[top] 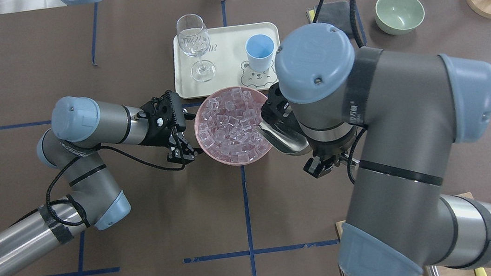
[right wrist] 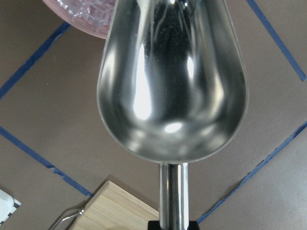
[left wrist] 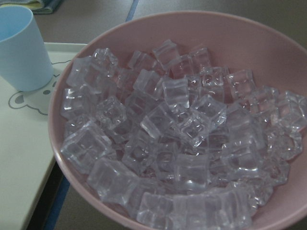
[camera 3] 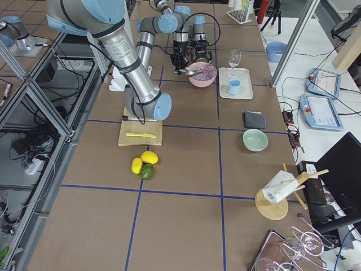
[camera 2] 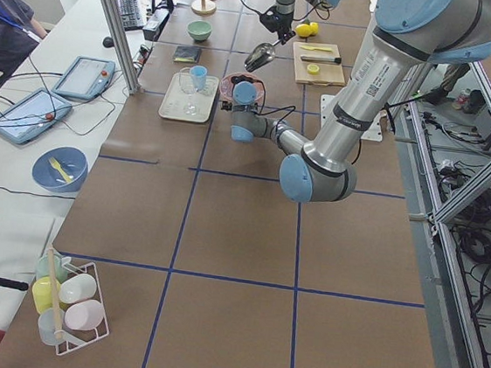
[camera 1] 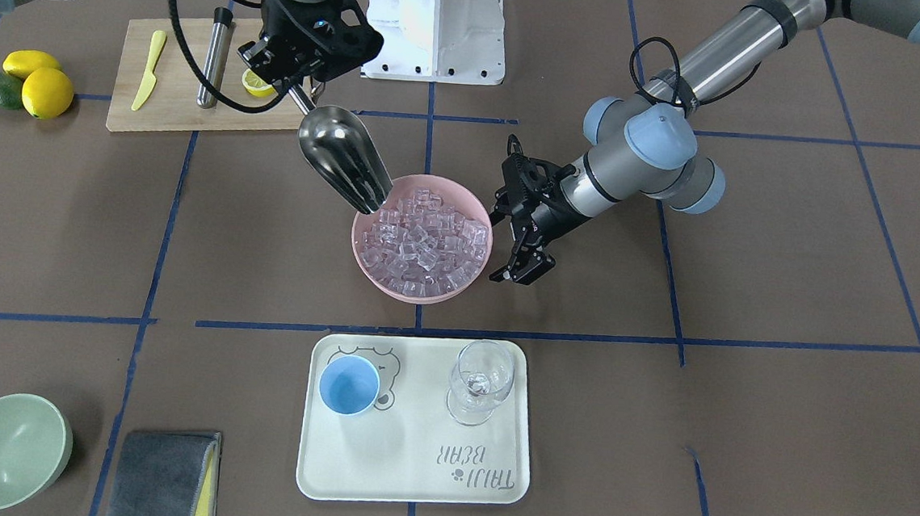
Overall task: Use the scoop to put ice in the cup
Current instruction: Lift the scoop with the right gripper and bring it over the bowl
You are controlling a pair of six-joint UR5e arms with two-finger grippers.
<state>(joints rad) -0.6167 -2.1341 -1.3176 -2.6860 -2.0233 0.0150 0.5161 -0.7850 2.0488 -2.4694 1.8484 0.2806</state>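
Cream tray (camera 1: 408, 424) — lettered "BEAR" — carries blue cup (camera 1: 349, 385), wine glass (camera 1: 480, 382).

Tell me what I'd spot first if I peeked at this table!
Probably the pink bowl in the middle of the table, heaped with glassy ice. Right over its edge hangs a big shiny scoop, empty, held by its handle in the right gripper. Close by, a little blue cup stands on a cream tray next to a wine glass.
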